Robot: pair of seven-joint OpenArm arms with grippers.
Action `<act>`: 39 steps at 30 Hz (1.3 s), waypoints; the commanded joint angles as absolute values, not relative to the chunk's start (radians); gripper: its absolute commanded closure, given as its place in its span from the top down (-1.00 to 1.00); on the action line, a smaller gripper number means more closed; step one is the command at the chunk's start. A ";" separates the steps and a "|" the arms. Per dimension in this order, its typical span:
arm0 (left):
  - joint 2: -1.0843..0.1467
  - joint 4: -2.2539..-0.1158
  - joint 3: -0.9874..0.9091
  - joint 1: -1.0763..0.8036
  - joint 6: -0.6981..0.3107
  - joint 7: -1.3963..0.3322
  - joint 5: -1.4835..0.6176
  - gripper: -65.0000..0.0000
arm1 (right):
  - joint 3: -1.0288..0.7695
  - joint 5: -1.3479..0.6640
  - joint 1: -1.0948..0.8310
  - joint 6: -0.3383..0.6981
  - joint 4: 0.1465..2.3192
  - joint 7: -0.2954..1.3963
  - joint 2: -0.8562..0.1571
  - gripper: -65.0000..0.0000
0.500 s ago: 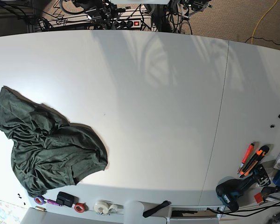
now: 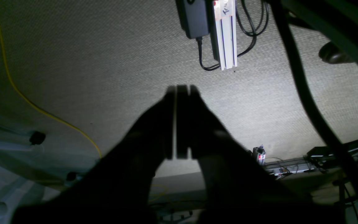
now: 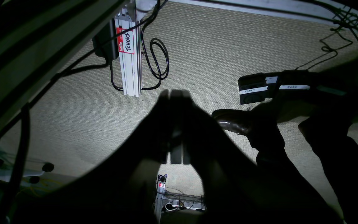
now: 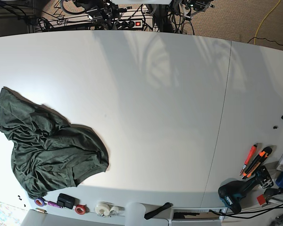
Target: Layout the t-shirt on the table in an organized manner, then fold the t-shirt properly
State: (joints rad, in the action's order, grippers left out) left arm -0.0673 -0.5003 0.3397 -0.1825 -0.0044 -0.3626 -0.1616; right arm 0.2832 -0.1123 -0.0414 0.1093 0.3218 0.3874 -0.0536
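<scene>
Wide bare stretch across the middle and far side of the table [image 4: 155, 94], open to pass over; crumpled t-shirt [image 4: 47, 146] heaped at the near left, tape rolls [image 4: 104, 208] just beside its hem along the near edge; cutters [image 4: 255, 162] and drill [image 4: 236, 193] crowding the near right corner

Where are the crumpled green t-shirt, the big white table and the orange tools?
dark green crumpled t-shirt [image 4: 49, 148], base view, middle of the bunched fabric
large white table [image 4: 155, 103], base view, bare top
orange-handled tools [image 4: 254, 162], base view, the handles
</scene>
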 commanded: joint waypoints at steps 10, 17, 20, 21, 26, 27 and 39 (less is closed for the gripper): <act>-0.076 -0.617 0.346 -0.287 -0.008 -0.289 -0.222 -1.00 | 0.282 -0.116 -0.130 0.108 0.342 0.284 -0.141 -1.00; -0.216 -0.932 0.342 -0.496 -0.008 -0.269 -0.268 -1.00 | 0.280 -0.214 -0.363 0.108 0.609 0.225 -0.265 -1.00; -0.284 -1.113 0.342 -0.603 -0.008 -0.269 -0.293 -1.00 | 0.279 -0.247 -0.488 0.108 0.795 0.225 -0.321 -1.00; -0.307 -1.176 0.342 -0.641 -0.008 -0.270 -0.292 -1.00 | 0.279 -0.246 -0.530 0.108 0.859 0.226 -0.339 -1.00; -0.430 -1.472 0.342 -0.809 -0.007 -0.270 -0.292 -1.00 | 0.213 -0.245 -0.749 0.068 1.179 0.224 -0.408 -1.00; -0.455 -1.526 0.342 -0.837 -0.007 -0.270 -0.291 -1.00 | 0.175 -0.245 -0.794 0.065 1.242 0.225 -0.413 -1.00; -0.625 -2.063 0.055 -1.095 -0.029 -0.321 -0.292 -1.00 | -0.469 -0.274 -1.114 0.064 1.832 0.233 -0.465 -1.00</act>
